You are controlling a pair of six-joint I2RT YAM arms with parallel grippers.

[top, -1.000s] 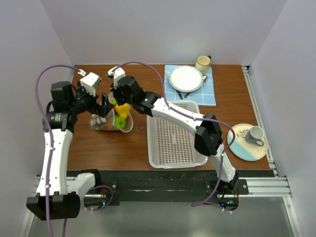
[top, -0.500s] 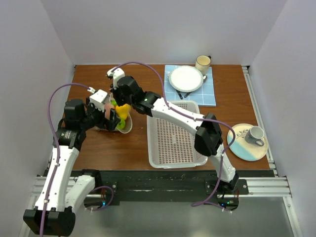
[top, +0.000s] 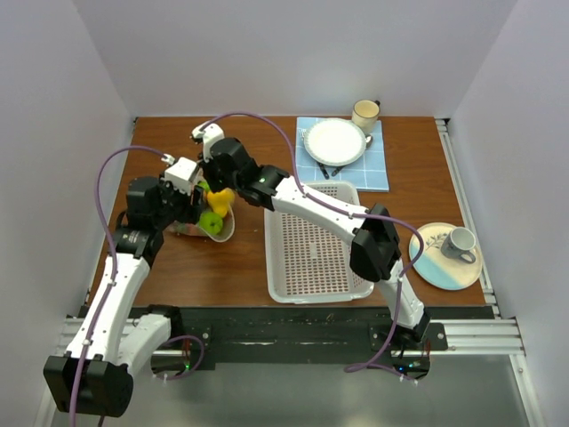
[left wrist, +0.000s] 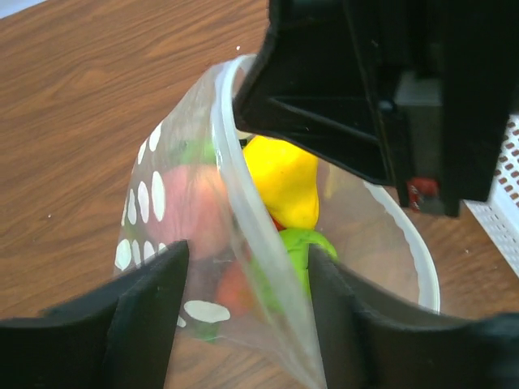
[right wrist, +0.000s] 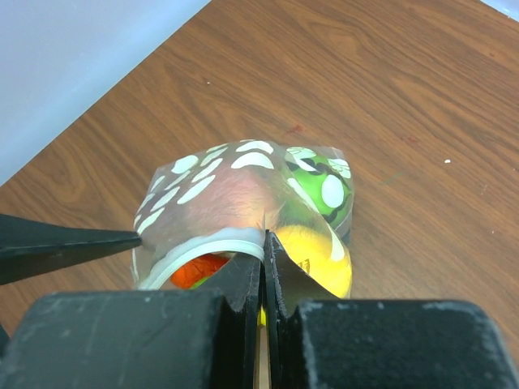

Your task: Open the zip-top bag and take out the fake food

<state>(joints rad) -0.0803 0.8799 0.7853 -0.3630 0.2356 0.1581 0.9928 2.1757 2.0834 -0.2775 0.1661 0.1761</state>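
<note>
the left pincer [left wrist: 249,251] is spread wide and grips nothing; one clear wall of the bag [left wrist: 154,203] runs up between its two fingers, nearer the right one. the bag sits on the tabletop [top: 222,267] at about 9 o'clock from the middle in the top view. its mouth gapes open in a rounded loop, and its dotted side faces 9 o'clock in the left wrist view. inside it, a yellow pear [left wrist: 284,182] lies above a green apple [left wrist: 304,247]. an orange piece [right wrist: 197,271] shows under the rim, and something pinkish blurs through the dotted film.

the right pincer [right wrist: 263,239] is closed tight on the bag's rim, with the white zip strip pinched between its fingers. its black body hangs over the mouth at 1 o'clock in the left wrist view.

a white perforated basket [top: 316,249] stands just at 3 o'clock of the bag. at 12 o'clock of the basket lies a blue checked mat [top: 378,169] carrying a white plate [top: 336,140] and a mug [top: 365,113]. at the tabletop's 3 o'clock edge sits a saucer [top: 436,262] with a grey cup [top: 460,242] on it.
</note>
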